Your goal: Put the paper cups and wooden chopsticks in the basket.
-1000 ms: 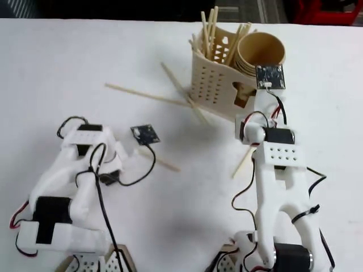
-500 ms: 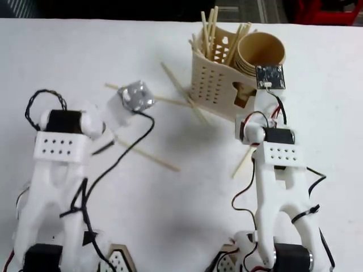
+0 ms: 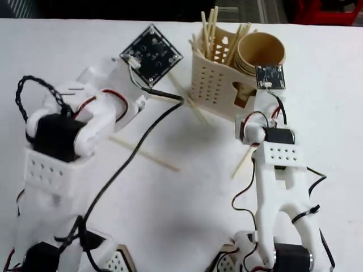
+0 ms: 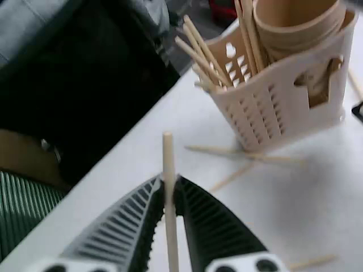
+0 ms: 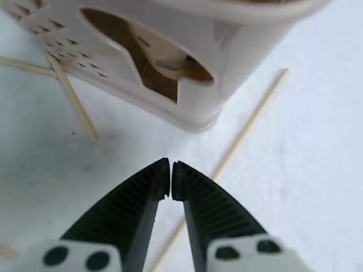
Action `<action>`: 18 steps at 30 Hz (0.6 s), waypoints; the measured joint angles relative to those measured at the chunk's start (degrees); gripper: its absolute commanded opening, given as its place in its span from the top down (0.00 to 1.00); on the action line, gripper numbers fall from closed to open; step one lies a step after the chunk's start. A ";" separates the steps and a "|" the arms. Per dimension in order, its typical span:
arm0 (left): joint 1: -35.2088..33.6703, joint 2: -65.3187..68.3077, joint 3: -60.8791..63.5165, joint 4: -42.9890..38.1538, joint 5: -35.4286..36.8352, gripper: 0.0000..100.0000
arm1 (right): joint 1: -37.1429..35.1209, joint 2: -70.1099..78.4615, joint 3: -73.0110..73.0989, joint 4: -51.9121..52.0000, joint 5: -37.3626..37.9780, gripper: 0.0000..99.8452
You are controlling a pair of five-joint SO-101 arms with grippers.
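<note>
Left wrist view: one clamped chopstick (image 4: 168,164)

Cream slotted basket (image 3: 211,85) upright, holding stacked paper cups (image 3: 258,56) and chopsticks (image 3: 211,31); loose chopsticks (image 3: 148,156) on surface (image 3: 68,51); single chopstick (image 4: 168,150) pinched in left hand (image 4: 169,184).

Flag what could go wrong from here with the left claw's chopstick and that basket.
1. The left claw pinches the chopstick on a thin line; it may pivot or slip in transit.
2. The basket is crowded with splayed sticks and paper cups; the new one may snag or bounce out.
3. The right claw sits shut by the basket's foot, so the arms may clash there.
</note>
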 measured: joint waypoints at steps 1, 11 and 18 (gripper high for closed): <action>0.79 0.00 -1.23 -1.41 0.70 0.98 | 0.00 0.00 0.00 0.00 0.00 0.98; 10.37 1.05 -3.60 -23.74 4.22 0.98 | 0.00 0.00 0.00 0.00 0.00 0.98; 13.19 10.02 -3.60 -38.95 4.22 0.98 | 0.00 0.00 0.00 0.00 0.00 0.98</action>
